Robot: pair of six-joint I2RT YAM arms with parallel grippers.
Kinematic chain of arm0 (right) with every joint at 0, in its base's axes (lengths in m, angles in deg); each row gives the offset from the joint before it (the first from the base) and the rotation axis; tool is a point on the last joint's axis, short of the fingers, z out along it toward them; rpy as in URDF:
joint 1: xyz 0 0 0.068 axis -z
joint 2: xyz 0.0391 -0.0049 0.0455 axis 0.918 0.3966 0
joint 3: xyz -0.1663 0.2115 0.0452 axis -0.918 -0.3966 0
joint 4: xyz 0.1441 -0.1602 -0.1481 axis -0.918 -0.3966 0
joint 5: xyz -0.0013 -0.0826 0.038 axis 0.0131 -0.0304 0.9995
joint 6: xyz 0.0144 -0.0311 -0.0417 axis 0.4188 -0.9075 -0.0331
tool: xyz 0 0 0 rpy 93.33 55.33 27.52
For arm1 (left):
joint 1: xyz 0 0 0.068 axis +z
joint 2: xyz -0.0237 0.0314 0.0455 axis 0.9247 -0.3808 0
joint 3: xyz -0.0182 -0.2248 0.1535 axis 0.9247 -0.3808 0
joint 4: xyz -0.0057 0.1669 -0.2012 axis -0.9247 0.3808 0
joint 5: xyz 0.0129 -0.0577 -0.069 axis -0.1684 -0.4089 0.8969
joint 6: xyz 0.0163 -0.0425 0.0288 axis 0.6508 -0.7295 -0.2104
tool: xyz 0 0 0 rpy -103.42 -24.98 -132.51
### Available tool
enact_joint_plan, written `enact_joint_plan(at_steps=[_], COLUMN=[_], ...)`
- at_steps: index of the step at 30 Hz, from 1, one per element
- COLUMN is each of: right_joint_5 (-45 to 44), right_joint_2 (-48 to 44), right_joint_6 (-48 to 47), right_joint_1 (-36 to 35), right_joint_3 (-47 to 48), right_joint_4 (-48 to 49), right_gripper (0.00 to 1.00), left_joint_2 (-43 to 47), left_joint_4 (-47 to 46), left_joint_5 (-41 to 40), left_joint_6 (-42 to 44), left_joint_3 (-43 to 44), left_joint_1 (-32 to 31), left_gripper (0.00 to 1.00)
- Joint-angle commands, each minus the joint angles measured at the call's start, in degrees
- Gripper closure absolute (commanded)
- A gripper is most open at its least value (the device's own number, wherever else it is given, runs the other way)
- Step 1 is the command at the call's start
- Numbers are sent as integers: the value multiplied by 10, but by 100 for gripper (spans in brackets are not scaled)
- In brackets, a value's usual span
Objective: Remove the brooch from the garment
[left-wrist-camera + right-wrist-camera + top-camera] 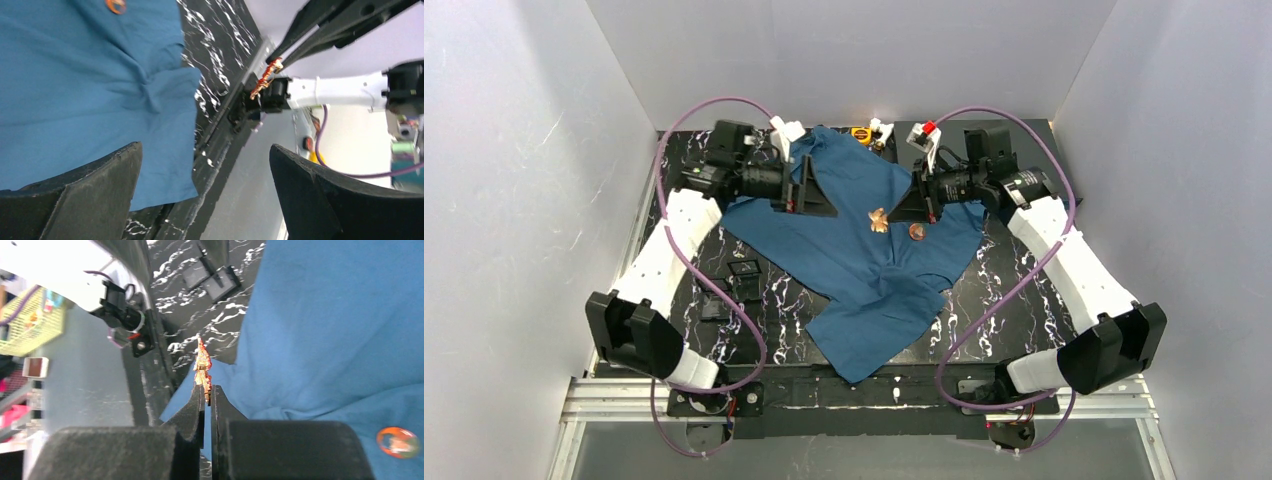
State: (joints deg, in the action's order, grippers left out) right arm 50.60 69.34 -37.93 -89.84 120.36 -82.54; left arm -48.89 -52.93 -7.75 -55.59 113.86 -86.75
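– White walls (844,50) box in a black marbled table (1024,290). How does the garment (864,270) lie on it?

– Askew and rumpled, a sleeve toward the arm bases. The teal T-shirt fills the middle of the table, between the two arms.

– And the grippers?

– The left gripper (809,197) hangs above the shirt's left side with its jaws spread wide and nothing in them. The right gripper (207,387) is pinched tight on the brooch (202,365).

– Which way does the brooch lie?

– It points straight out past the right fingertips, its long axis in line with the fingers, toward the left gripper but apart from it. It looks lifted clear of the cloth, so the right arm would likely carry it off.

– Anything else pinned there?

– A small round orange badge (916,231) sits on the shirt just beside the right gripper.

– Any writing?

– None that can be read.
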Motion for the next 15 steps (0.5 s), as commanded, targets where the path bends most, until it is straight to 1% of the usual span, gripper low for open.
enact_joint_plan(at_steps=[1,2,3,6,9,11,13,15], right_joint_5=[-51,-63,-84,-127,-161,-181,-198,-204], right_joint_2=[-20,-25,-33,-53,-69,-84,-102,-123], right_joint_6=[-125,-150,-175,-261,-352,-422,-504,-586], right_joint_1=[-15,-22,-33,-76,-118,-144,-169,-189], right_joint_3=[48,50,53,50,42,25,-2,-34], right_joint_4=[-40,-43,-44,-40,-30,-11,15,36], right_gripper=[99,99,99,99,99,99,99,99], left_joint_2=[29,35,40,32,-1,-9,0,12], left_joint_4=[106,99,98,140,234,280,294,295], left_joint_5=[-44,-55,-48,8,67,85,88,83], left_joint_6=[41,28,34,89,153,212,254,274], left_joint_3=[61,68,77,129,191,215,214,210], left_joint_1=[67,81,95,120,121,120,117,109], left_gripper=[2,2,2,2,2,2,2,2])
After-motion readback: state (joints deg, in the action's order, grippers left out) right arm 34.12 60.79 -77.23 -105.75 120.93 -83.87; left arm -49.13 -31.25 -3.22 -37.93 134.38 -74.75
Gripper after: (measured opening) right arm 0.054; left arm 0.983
